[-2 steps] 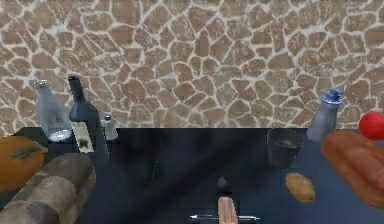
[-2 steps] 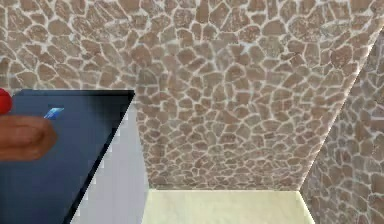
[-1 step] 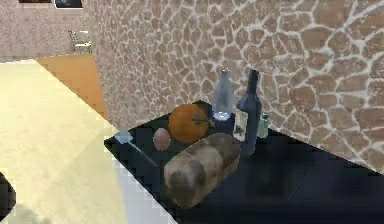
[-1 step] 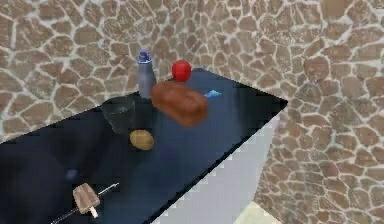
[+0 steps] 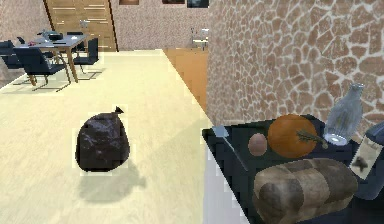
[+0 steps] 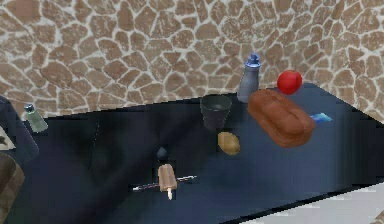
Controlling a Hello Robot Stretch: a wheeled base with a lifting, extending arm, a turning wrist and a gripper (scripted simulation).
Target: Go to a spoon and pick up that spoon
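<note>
**Thin silvery utensil flat on the dark counter**

In the arm side view's lower middle, a little left of centre, a thin silvery utensil (image 6: 146, 186) lies flat on the dark counter (image 6: 110, 150). It runs almost level, its right end slightly higher. A chocolate ice-cream bar on a stick crosses its middle. No spoon bowl can be made out.
</note>
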